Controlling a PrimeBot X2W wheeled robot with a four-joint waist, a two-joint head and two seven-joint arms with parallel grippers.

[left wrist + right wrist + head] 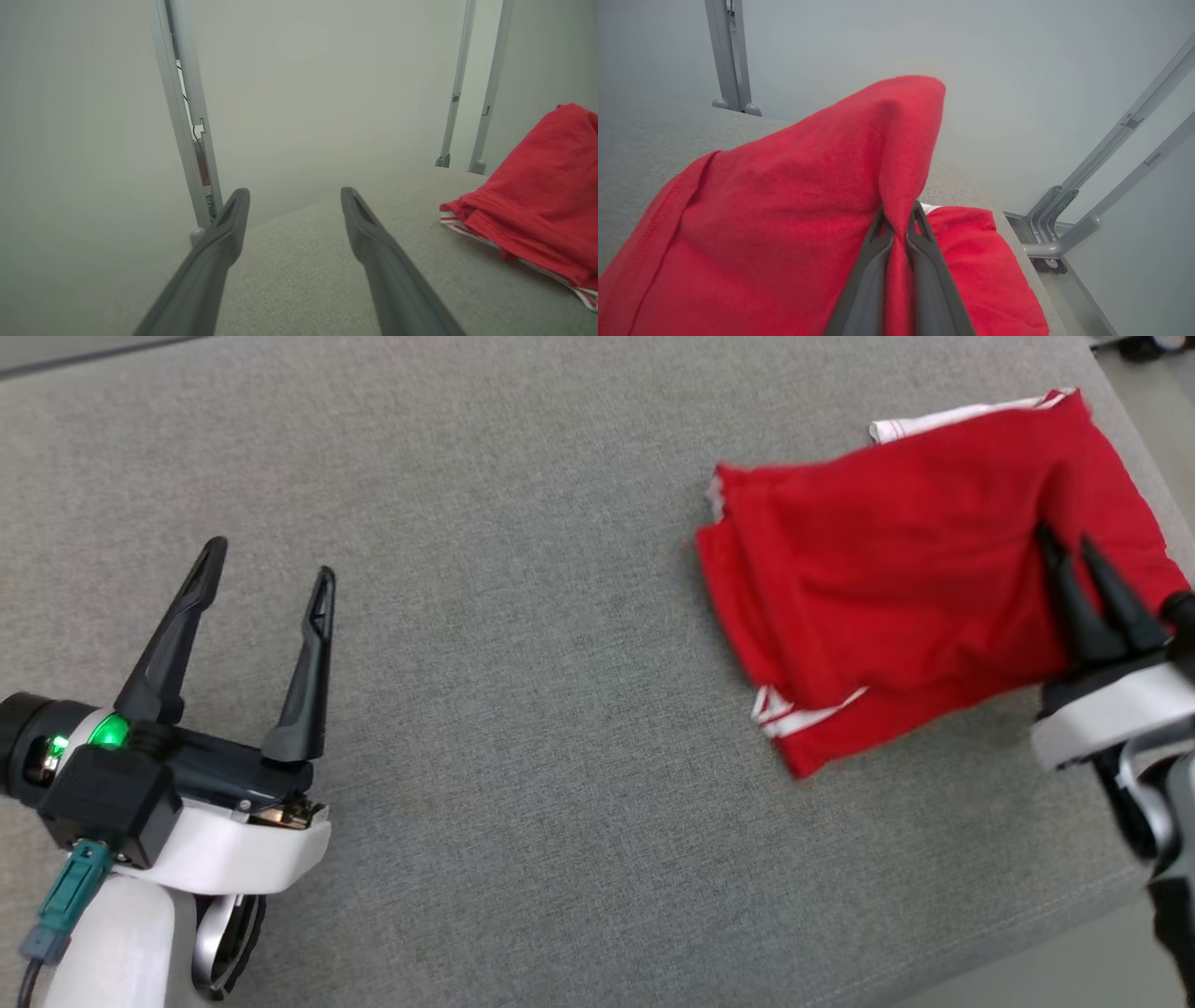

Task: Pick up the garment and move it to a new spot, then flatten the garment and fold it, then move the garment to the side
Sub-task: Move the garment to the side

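The garment (896,579) is red with white striped trim and lies folded at the right end of the grey table, near its right edge. My right gripper (1067,546) is shut on a fold of the red cloth, which stands up in a ridge between the fingers (878,252) in the right wrist view. The garment (784,210) spreads to both sides of that pinch. My left gripper (271,565) hovers open over bare table far to the left, nothing between its fingers (224,242). The garment (537,196) shows to that gripper's right.
The grey fabric-covered table (523,644) stretches bare between the two arms. Its right edge (1139,439) runs close past the garment, with floor beyond. Grey metal frame legs (1087,205) and pale walls stand behind the table.
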